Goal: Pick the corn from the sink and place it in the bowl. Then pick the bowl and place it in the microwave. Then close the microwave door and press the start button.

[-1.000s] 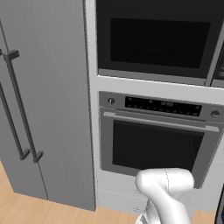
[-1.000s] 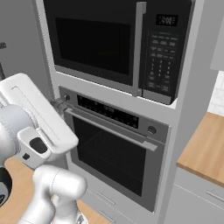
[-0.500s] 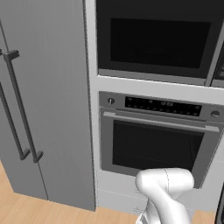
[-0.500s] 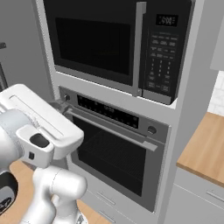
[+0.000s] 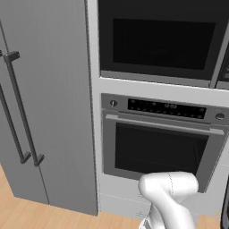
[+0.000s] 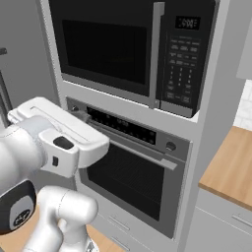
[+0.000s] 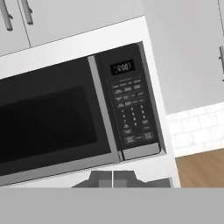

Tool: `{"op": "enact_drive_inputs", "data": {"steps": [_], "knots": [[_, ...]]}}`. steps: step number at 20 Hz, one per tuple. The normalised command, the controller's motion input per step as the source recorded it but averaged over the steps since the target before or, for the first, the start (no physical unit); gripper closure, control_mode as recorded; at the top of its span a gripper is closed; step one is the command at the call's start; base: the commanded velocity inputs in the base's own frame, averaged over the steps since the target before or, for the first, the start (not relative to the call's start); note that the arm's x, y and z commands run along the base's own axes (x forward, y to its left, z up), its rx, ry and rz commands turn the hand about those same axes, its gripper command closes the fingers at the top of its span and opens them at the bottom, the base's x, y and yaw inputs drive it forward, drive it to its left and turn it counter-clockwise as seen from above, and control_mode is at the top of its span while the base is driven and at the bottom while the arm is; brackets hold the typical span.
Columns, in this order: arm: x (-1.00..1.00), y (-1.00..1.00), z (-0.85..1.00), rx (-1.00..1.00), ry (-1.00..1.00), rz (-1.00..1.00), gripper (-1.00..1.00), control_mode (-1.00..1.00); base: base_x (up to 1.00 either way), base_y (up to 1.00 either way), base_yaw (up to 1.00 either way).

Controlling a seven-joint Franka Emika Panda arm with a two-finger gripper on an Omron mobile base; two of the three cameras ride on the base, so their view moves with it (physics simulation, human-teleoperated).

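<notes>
Seen from the hand: gripper with both tips pressed together, nothing between them, pointing up at the microwave from just below its lower edge. Microwave door shut flush against the front, dark window showing nothing inside, so bowl and corn impossible to make out. Long steel bar handle running down the door's right edge, directly left of the button panel. Small display lit at the top of that panel, rows of pale buttons beneath.

From the right base camera: microwave set into a white column, directly above the oven. Oven door closed, horizontal handle across its top, control strip and knob just above that. White arm folded in front of the oven's left side, below the microwave.

Right of the microwave: wooden counter lower down, white tiled wall behind it.

Left of the microwave, in the left base camera: tall grey fridge with two vertical bar handles, standing on a wooden floor.
</notes>
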Motion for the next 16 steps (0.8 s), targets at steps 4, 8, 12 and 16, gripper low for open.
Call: {"op": "enact_drive_inputs", "data": {"steps": [4, 8, 12, 16], "knots": [[0.51, -0.16, -0.01, -0.07, 0.13, 0.0, 1.0, -1.0, 0.0, 0.0, 0.0], [0.63, -0.13, 0.0, -0.01, 0.06, 0.0, 1.0, -1.0, 0.0, 0.0, 0.0], [0.49, -0.29, 0.06, 0.0, 0.0, 0.0, 1.0, -1.0, 0.0, 0.0, 0.0], [0.38, -0.46, 0.15, 0.0, 0.0, 0.0, 1.0, -1.0, 0.0, 0.0, 0.0]]}}
